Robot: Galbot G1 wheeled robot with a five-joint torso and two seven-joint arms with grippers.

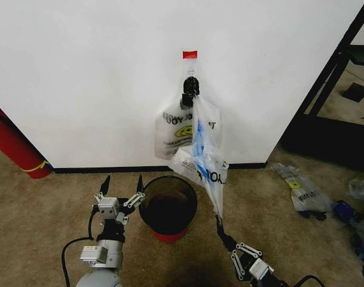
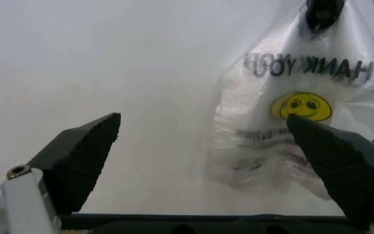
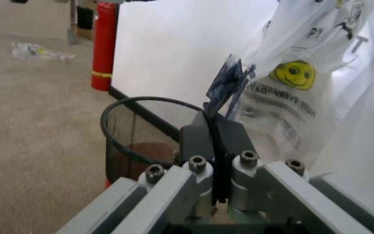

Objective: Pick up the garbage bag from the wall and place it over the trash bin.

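1. The wall (image 1: pixel 80 78) carries 2 bags on 1 hook (image 1: pixel 190 88), under a red tape strip (image 1: pixel 190 54).
2. The garbage bag (image 1: pixel 207 149), blue-printed, hangs there, its lower end pulled toward the right gripper (image 3: pixel 214 127): grasped, not unhooked, I judge.
3. The trash bin (image 1: pixel 168 206) stands uncovered below, so draping remains.
4. The right gripper is pinched on the bag's corner; its wrist view and the head view show that.
5. The left gripper (image 1: pixel 122 186) hangs spread beside the bin, facing the "THANK YOU" bag (image 2: pixel 291 112).
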